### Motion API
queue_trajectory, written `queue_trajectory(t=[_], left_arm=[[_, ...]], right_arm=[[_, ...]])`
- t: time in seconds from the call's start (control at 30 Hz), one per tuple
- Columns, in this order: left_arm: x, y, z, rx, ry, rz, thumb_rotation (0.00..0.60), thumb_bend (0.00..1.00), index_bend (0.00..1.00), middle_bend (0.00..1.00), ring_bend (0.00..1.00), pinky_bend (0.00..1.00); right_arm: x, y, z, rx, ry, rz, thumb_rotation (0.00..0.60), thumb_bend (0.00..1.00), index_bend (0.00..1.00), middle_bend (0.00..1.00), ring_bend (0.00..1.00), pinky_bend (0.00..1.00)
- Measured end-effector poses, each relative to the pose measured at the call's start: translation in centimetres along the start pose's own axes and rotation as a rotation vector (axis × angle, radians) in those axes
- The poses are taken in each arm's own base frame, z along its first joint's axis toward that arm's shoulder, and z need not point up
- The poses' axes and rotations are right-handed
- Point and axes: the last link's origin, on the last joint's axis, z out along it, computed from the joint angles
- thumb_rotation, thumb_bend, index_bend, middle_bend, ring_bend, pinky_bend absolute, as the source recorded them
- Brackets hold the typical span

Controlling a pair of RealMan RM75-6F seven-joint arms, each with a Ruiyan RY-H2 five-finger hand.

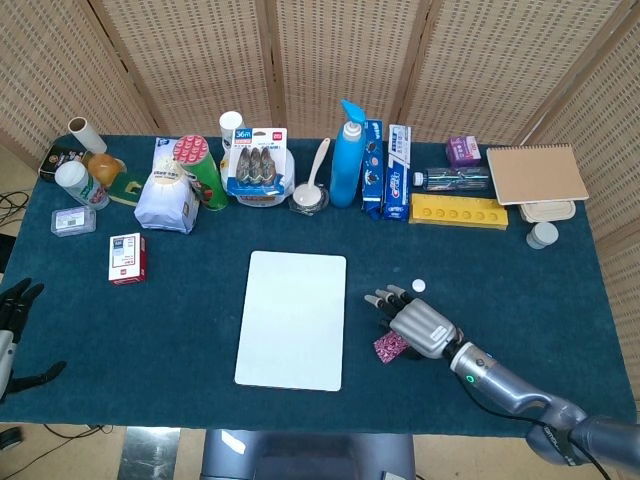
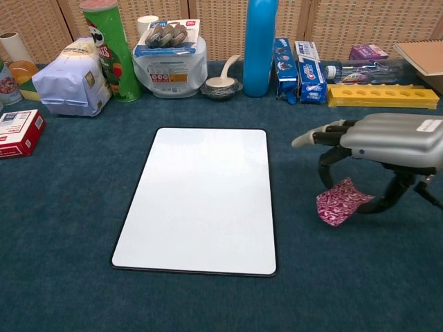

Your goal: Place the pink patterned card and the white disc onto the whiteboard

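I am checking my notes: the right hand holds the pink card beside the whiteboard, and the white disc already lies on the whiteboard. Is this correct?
Not quite. The white disc is not on the whiteboard; the head view shows it on the blue cloth, to the right of the board. The rest holds: the right hand holds the pink card beside the whiteboard.

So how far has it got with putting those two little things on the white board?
Nothing is on the whiteboard yet; its surface is bare. The right hand holds the pink card, lifted at an angle off the cloth, just to the right of the board. It has yet to be set down there. The white disc lies untouched on the table beyond the hand. The left hand waits at the table's edge.
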Motion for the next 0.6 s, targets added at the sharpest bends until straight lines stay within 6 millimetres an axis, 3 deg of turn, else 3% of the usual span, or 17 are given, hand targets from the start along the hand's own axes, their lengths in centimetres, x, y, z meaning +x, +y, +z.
queue_trajectory(t=[0.33,0.6], left_arm=[[0.4,-0.4,-0.1,0.0,0.005,-0.025,0.6,0.12,0.0,0.0,0.0,0.11],[0.7,-0.7,-0.1,-0.005,0.002,-0.038,0.6,0.12,0.0,0.0,0.0,0.11]], right_arm=[[2.5,-5.4,5.7,0.038,0.018,0.022,0.6,0.3,0.49,0.05,0.03,0.06],[4.0,-8.0,10.2,-0.02,0.033,0.093,0.6,0.3,0.49,0.05,0.03,0.06]])
